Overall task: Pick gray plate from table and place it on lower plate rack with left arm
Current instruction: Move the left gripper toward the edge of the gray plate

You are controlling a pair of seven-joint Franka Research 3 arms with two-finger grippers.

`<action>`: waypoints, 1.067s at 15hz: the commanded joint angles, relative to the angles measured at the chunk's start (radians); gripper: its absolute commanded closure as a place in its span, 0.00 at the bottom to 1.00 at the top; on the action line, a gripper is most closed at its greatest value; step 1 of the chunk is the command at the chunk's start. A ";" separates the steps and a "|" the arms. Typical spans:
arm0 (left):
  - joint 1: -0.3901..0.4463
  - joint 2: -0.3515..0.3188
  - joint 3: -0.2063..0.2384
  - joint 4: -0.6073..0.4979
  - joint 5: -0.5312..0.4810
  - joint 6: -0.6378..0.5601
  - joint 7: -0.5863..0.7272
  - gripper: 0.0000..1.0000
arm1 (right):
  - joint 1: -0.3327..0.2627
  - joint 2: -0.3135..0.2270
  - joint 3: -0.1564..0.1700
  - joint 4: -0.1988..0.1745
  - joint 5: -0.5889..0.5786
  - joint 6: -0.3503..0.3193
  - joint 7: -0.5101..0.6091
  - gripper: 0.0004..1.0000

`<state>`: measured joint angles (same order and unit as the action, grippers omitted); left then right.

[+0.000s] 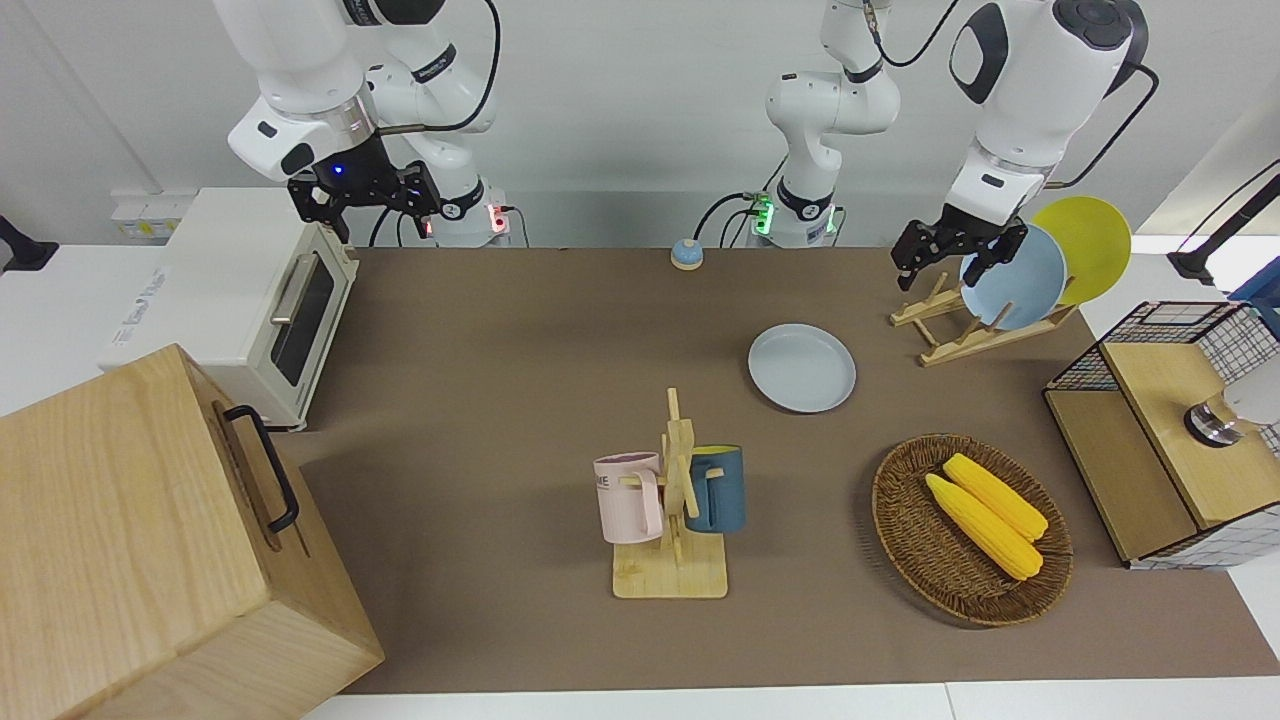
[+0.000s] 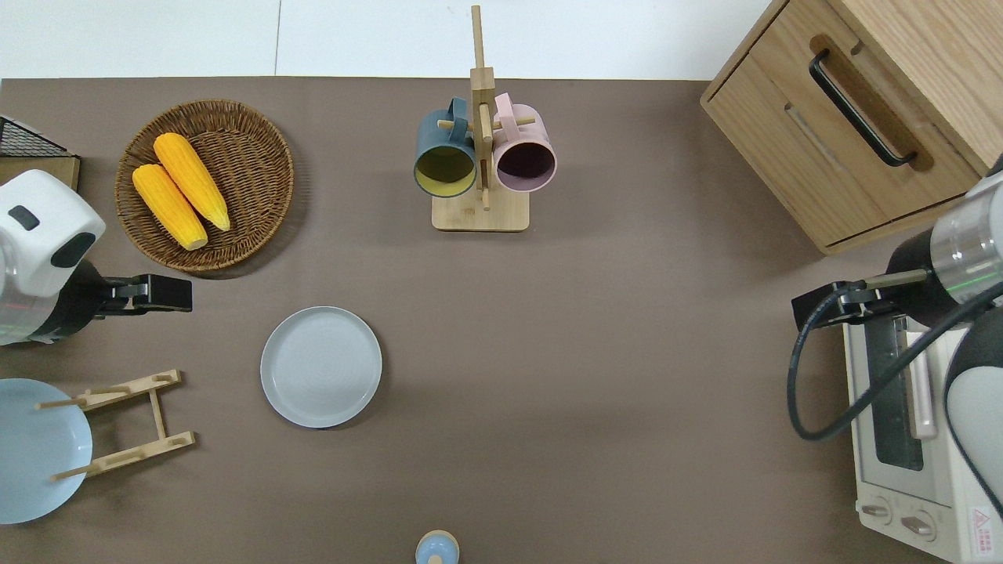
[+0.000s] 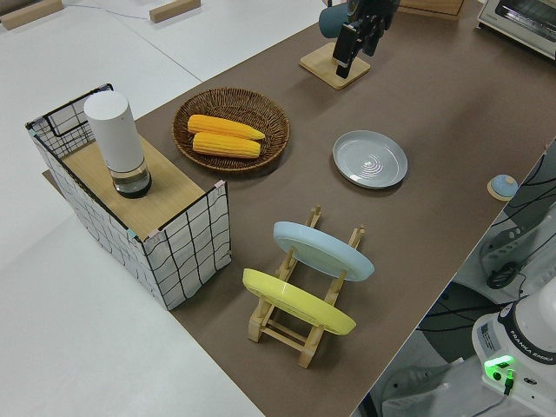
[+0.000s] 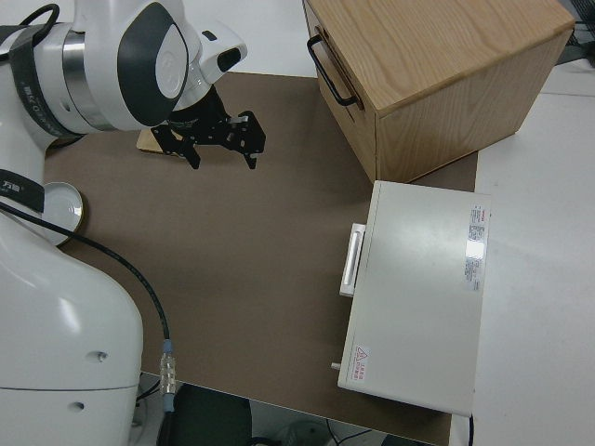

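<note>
The gray plate [image 1: 802, 367] [image 2: 321, 366] [image 3: 370, 159] lies flat on the brown table [image 1: 480, 400]. The lower plate rack [image 1: 950, 335] [image 2: 129, 423] [image 3: 300, 326] stands beside it toward the left arm's end. It holds a sky-blue plate [image 1: 1012, 277] and a yellow plate [image 1: 1085, 245] in its upper slots, and its lower slots are free. My left gripper [image 1: 940, 275] [image 2: 168, 292] [image 3: 358, 43] is open and empty, up over the mat between the rack and the corn basket. My right arm is parked, its gripper [image 1: 365, 205] [image 4: 223, 149] open.
A wicker basket [image 1: 905, 520] with two corn cobs lies farther from the robots than the plate. Also on the table are a wooden mug stand [image 1: 672, 560] with a pink and a dark blue mug, a wire shelf [image 1: 1150, 420], a toaster oven [image 1: 250, 300], a wooden cabinet [image 1: 150, 540] and a small blue knob [image 1: 686, 253].
</note>
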<state>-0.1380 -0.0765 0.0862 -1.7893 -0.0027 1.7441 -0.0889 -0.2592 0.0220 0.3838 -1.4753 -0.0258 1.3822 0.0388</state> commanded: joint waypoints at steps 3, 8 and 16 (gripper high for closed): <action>-0.003 0.018 0.001 0.021 -0.008 -0.014 -0.009 0.00 | -0.023 -0.002 0.021 0.007 -0.006 -0.011 0.012 0.02; -0.003 0.018 0.001 0.021 -0.008 -0.015 -0.011 0.00 | -0.023 -0.002 0.021 0.007 -0.006 -0.011 0.012 0.02; -0.006 0.018 0.000 -0.051 -0.010 0.021 -0.009 0.00 | -0.023 -0.002 0.020 0.007 -0.006 -0.011 0.012 0.02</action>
<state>-0.1380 -0.0647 0.0860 -1.7930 -0.0029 1.7434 -0.0899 -0.2592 0.0220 0.3838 -1.4753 -0.0258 1.3822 0.0388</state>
